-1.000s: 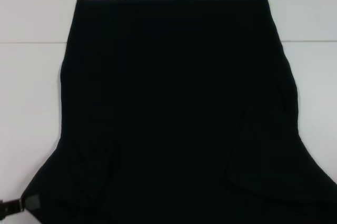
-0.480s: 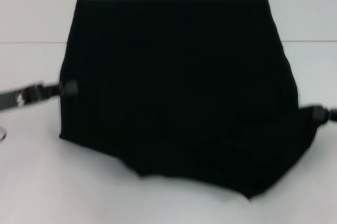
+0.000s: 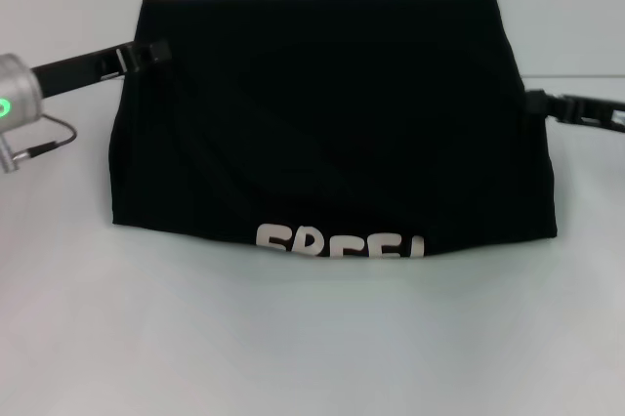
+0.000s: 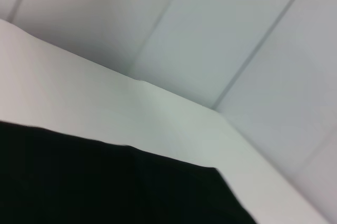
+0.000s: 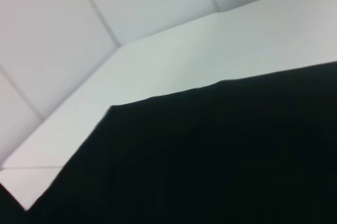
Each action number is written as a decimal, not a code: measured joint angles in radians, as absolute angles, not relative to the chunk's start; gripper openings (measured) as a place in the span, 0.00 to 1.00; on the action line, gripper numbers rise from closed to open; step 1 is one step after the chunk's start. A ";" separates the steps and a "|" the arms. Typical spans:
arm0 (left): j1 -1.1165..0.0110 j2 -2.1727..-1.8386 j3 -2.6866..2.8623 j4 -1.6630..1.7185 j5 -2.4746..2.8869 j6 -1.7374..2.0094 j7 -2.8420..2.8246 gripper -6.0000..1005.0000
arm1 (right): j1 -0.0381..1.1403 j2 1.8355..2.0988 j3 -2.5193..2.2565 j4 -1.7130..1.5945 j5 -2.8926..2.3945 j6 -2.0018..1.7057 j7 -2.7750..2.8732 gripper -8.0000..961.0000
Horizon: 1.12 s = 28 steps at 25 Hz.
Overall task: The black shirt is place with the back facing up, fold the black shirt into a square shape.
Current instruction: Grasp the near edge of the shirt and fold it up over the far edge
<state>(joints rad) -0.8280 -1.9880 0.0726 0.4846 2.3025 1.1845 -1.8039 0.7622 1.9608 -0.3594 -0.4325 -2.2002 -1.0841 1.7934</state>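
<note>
Both grippers, my left gripper (image 3: 161, 50) and right gripper (image 3: 532, 102), meet opposite side edges of the black shirt (image 3: 332, 113) lying between them on the white table (image 3: 312, 338), long axis crosswise; both are closed on the shirt.

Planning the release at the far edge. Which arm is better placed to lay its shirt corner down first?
Left, probably. The left gripper is farther back along the shirt, near its far corner; the right gripper sits nearer, so it likely has farther to carry.
</note>
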 joint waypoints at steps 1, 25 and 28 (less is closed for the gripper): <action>-0.836 -1.990 0.081 0.472 2.298 1.142 -1.790 0.04 | 0.782 1.968 -0.368 -0.421 -2.200 -1.033 1.794 0.04; -0.907 -2.032 0.104 0.300 2.040 0.628 -1.359 0.04 | 0.959 2.014 -0.413 -0.284 -2.196 -0.554 1.774 0.05; -0.906 -2.047 0.105 0.263 2.028 0.598 -1.296 0.04 | 0.958 2.024 -0.413 -0.273 -2.196 -0.538 1.770 0.06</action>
<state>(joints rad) -0.9058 -2.0472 0.1052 0.2632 2.0279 0.5977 -1.2960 0.9582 2.0238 -0.4127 -0.2732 -2.1959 -0.5379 1.7703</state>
